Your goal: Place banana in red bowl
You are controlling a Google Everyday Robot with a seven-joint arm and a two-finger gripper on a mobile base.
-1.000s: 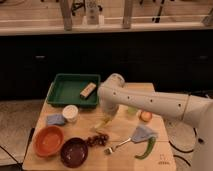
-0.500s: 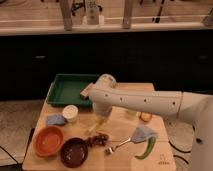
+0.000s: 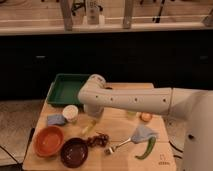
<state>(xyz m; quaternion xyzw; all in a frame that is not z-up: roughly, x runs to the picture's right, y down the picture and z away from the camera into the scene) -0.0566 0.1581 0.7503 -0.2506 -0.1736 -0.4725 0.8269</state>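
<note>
Within the last second the white tubular robot arm [image 3: 135, 100] had swung left across the light wooden table [image 3: 122, 131], its gripper [image 3: 95, 115] carrying the small, slim, pale yellow banana [image 3: 89, 128], which I judged a grasp, not an approach to the pick. The banana hung above the table, near the round orange-red bowl [image 3: 49, 141] at front left but apart from it. The arm reached in from the right, bent down at its elbow, fingers together on the banana.
</note>
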